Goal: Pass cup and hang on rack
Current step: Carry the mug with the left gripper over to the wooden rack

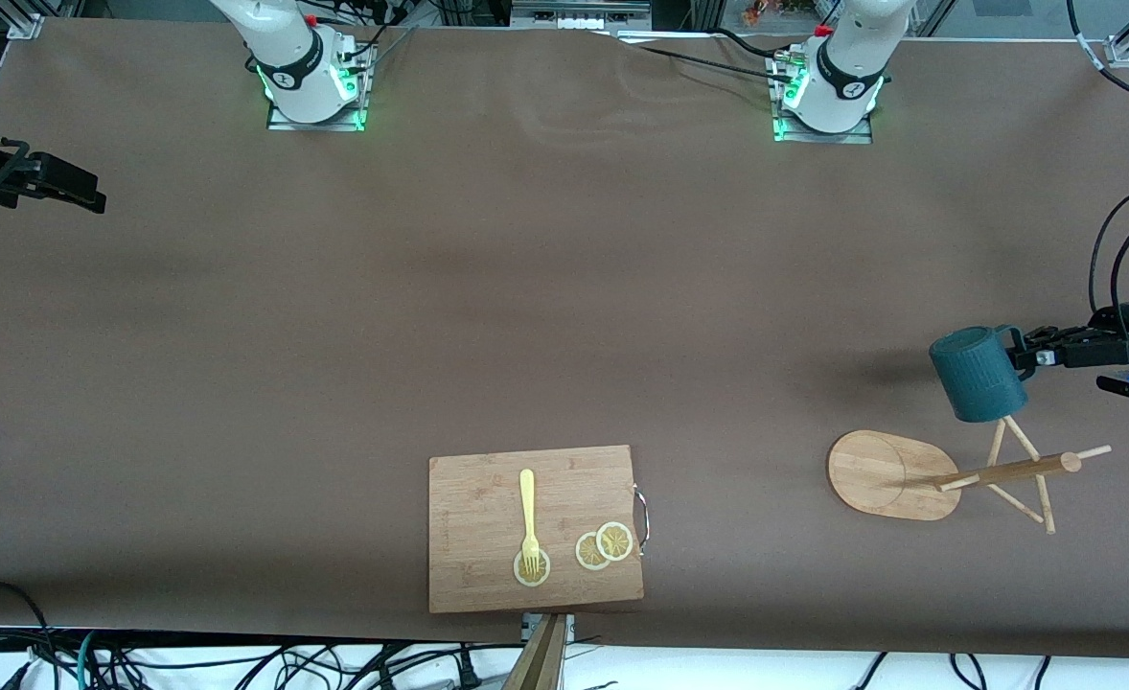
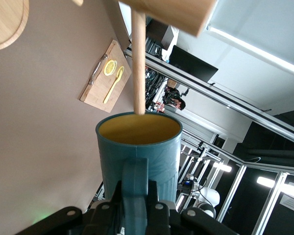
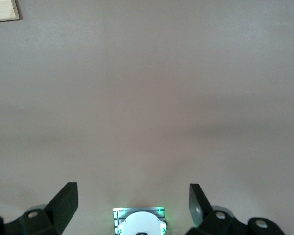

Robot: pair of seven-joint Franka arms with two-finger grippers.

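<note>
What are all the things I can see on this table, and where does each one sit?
dark teal textured mug: one, teal with ochre inside, held in the air by its handle over the rack's pegs
light bamboo mug rack: one, pale wood, at the left arm's end of the table
rectangular wooden cutting board: one, light brown, near the front camera
yellow plastic fork: one, on the board
lemon slices: three, yellow, on the board
left pincer: shut on the mug's handle
right pincer: open, waiting over bare table

Brown table (cables along edge)
</note>
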